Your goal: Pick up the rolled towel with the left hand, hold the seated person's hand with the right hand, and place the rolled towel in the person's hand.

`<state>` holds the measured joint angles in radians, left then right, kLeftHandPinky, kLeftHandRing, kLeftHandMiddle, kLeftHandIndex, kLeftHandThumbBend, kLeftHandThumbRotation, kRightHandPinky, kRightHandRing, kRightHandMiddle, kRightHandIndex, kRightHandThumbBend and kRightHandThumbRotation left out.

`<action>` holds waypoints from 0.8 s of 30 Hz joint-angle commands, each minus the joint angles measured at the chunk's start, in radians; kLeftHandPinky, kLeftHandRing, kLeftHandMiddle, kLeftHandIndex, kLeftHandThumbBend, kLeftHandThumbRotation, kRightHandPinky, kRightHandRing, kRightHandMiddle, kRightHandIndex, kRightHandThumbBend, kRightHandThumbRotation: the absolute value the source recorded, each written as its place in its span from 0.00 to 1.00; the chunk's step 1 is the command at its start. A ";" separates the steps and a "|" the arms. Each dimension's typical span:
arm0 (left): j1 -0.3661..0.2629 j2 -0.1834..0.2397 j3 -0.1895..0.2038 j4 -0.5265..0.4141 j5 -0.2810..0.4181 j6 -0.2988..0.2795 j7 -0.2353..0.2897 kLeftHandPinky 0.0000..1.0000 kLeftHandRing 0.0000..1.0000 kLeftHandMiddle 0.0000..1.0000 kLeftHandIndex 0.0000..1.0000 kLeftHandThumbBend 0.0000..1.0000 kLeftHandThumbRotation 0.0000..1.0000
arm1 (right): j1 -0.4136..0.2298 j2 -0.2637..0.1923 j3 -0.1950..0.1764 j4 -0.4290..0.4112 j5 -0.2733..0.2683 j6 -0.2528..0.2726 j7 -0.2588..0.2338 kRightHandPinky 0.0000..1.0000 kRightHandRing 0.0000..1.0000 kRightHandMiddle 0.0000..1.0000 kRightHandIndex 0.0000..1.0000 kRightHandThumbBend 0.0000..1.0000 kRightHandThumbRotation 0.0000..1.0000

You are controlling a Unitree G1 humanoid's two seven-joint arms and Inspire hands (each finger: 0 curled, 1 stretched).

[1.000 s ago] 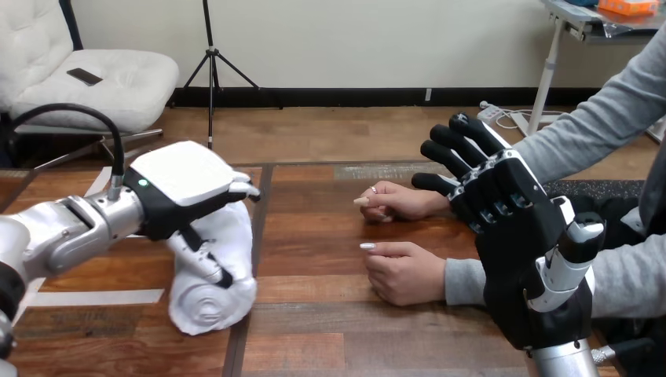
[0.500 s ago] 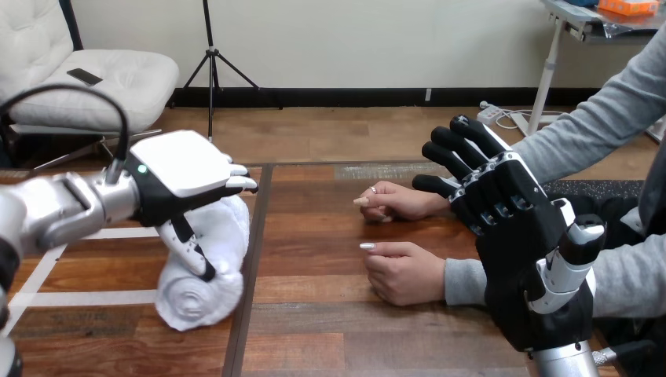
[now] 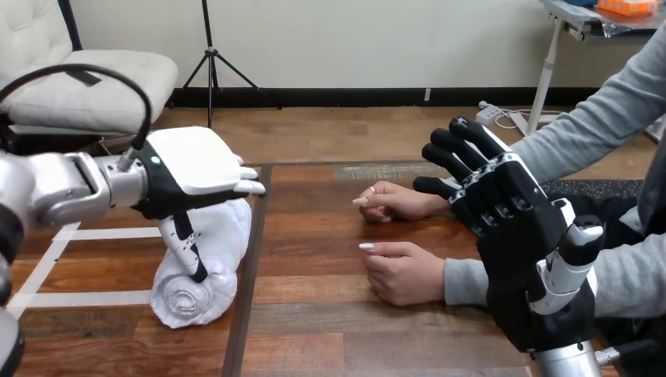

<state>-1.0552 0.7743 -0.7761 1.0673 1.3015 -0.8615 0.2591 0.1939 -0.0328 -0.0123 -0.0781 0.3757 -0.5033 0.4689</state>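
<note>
The first step of the task, picking up the towel, is judged to be in hand. The rolled towel (image 3: 200, 271) is seen at the left of the table (image 3: 330, 330), lying on the wood, with its coiled end low and toward the camera. It is under the open left hand (image 3: 192, 166): the fingers are laid over its top and far side, and the thumb is curled down its front. The coiled end is not clear of the wood but touching it.

The right hand (image 3: 510, 220) is held up at the right of the table with its fingers spread and relaxed, and nothing is grasped by it. It is seen just beside the person's sleeves, apart from both of the person's hands. The person's nearer hand (image 3: 404, 272) and the person's farther hand (image 3: 399, 201) are both rested palm down on the table, with the fingers loosely curled. Neither is yet held, and neither is turned up to take anything.

For the next move, the towel is to be raised clear and carried to the right across the table. One of the person's hands is to be taken by the right hand, so a downward reach and a gentle closing of the fingers are called for. A firm grip on the soft roll is needed so that it does not sag or unroll on the way.
</note>
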 commanded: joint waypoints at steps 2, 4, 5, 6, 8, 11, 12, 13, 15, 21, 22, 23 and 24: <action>-0.112 0.025 -0.031 0.019 0.017 -0.026 0.047 0.82 0.91 0.93 0.92 1.00 0.62 | -0.032 -0.008 -0.003 -0.053 0.011 0.002 -0.005 0.74 0.85 0.85 0.84 1.00 1.00; -0.122 0.025 -0.040 0.024 0.024 -0.031 0.056 0.81 0.91 0.93 0.92 1.00 0.62 | -0.031 -0.010 -0.003 -0.053 0.011 0.001 -0.005 0.74 0.85 0.85 0.84 1.00 1.00; -0.129 0.025 -0.043 0.025 0.025 -0.037 0.058 0.81 0.91 0.93 0.92 1.00 0.62 | -0.030 -0.011 -0.002 -0.054 0.012 0.002 -0.006 0.74 0.85 0.85 0.84 1.00 1.00; -0.133 0.025 -0.045 0.027 0.024 -0.042 0.060 0.81 0.91 0.93 0.92 1.00 0.63 | -0.029 -0.012 -0.002 -0.055 0.013 0.004 -0.007 0.74 0.85 0.85 0.84 1.00 1.00; -0.142 0.026 -0.046 0.030 0.019 -0.052 0.058 0.81 0.91 0.93 0.92 1.00 0.64 | -0.027 -0.013 -0.001 -0.057 0.015 0.006 -0.008 0.74 0.85 0.85 0.84 1.00 1.00; -0.154 0.026 -0.046 0.033 0.012 -0.065 0.051 0.81 0.91 0.93 0.92 1.00 0.64 | -0.027 -0.013 0.000 -0.058 0.019 0.007 -0.009 0.76 0.85 0.85 0.84 1.00 1.00; -0.158 0.026 -0.047 0.034 0.012 -0.068 0.051 0.82 0.92 0.93 0.92 1.00 0.64 | -0.027 -0.013 0.001 -0.057 0.020 0.006 -0.009 0.76 0.85 0.85 0.84 1.00 1.00; -0.160 0.027 -0.048 0.034 0.012 -0.071 0.051 0.82 0.92 0.93 0.92 1.00 0.64 | -0.026 -0.013 0.001 -0.057 0.020 0.005 -0.009 0.76 0.85 0.85 0.84 1.00 1.00; -0.165 0.027 -0.053 0.037 0.017 -0.076 0.071 0.81 0.92 0.93 0.91 1.00 0.64 | -0.026 -0.012 0.001 -0.057 0.017 0.005 -0.012 0.77 0.85 0.85 0.84 1.00 1.00; -0.174 0.030 -0.069 0.039 0.037 -0.085 0.131 0.79 0.90 0.92 0.90 1.00 0.67 | -0.026 -0.013 0.004 -0.058 0.015 0.008 -0.013 0.77 0.85 0.85 0.84 1.00 1.00; -0.175 0.030 -0.072 0.040 0.040 -0.085 0.138 0.78 0.90 0.92 0.90 1.00 0.67 | -0.026 -0.013 0.004 -0.058 0.015 0.007 -0.012 0.77 0.85 0.84 0.84 1.00 1.00; -0.175 0.031 -0.076 0.039 0.046 -0.081 0.150 0.78 0.90 0.92 0.90 1.00 0.67 | -0.027 -0.013 0.004 -0.055 0.013 0.005 -0.012 0.77 0.85 0.84 0.84 1.00 1.00; -0.175 0.031 -0.079 0.039 0.051 -0.078 0.159 0.78 0.90 0.91 0.90 1.00 0.69 | -0.027 -0.012 0.004 -0.054 0.011 0.003 -0.012 0.77 0.85 0.84 0.84 1.00 1.00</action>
<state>-1.1457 0.7802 -0.8412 1.0970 1.3438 -0.9456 0.3634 0.1981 -0.0452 -0.0108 -0.0803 0.3817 -0.4969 0.4594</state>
